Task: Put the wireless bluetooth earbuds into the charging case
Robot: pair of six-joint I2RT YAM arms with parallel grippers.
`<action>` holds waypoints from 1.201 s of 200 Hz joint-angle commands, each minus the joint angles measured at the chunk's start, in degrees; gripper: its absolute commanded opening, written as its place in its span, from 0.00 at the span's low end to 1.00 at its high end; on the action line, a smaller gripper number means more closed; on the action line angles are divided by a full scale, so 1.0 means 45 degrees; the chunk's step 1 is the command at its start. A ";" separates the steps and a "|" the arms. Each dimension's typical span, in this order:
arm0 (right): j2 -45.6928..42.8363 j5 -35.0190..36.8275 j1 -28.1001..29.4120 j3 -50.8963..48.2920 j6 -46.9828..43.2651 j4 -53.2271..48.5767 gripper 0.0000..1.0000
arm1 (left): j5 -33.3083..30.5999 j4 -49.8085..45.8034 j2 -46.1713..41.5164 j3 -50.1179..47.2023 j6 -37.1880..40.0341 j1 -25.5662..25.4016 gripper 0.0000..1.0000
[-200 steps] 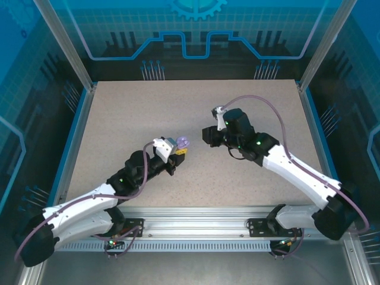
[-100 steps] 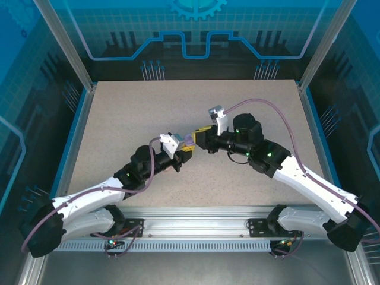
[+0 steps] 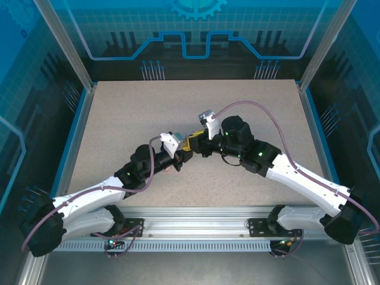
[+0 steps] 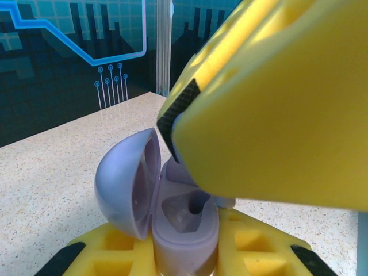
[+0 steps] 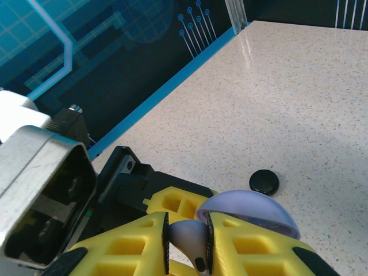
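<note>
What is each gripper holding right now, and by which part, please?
The left gripper clamps the open lilac case by its lower half. The right gripper pinches a lilac earbud by its rounded body.

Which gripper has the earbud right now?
The right gripper: it pinches a lilac earbud. The left gripper holds the open lilac case instead.

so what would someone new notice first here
The two arms meet nose to nose in the middle: the left gripper clamps an open lilac charging case, lid up, while the right gripper pinches a lilac earbud right over it. A black round disc lies on the table nearby.
</note>
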 commanded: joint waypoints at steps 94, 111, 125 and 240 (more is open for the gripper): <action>0.0360 0.1096 0.0394 0.0432 -0.0419 -0.0048 0.24 | 0.0186 0.0289 -0.0220 0.0486 0.0038 -0.0098 0.09; 0.0411 0.1022 0.0394 0.0470 -0.0404 0.0008 0.23 | 0.0189 0.0251 -0.0208 0.0506 0.0047 -0.0088 0.09; 0.0472 0.1008 0.0423 0.0529 -0.0447 -0.0038 0.24 | 0.0166 0.0307 -0.0215 0.0487 0.0048 -0.0101 0.09; 0.0263 0.0735 0.0437 0.0343 -0.0653 -0.0839 0.28 | -0.0048 0.0286 -0.0415 0.0389 0.0097 -0.0086 0.09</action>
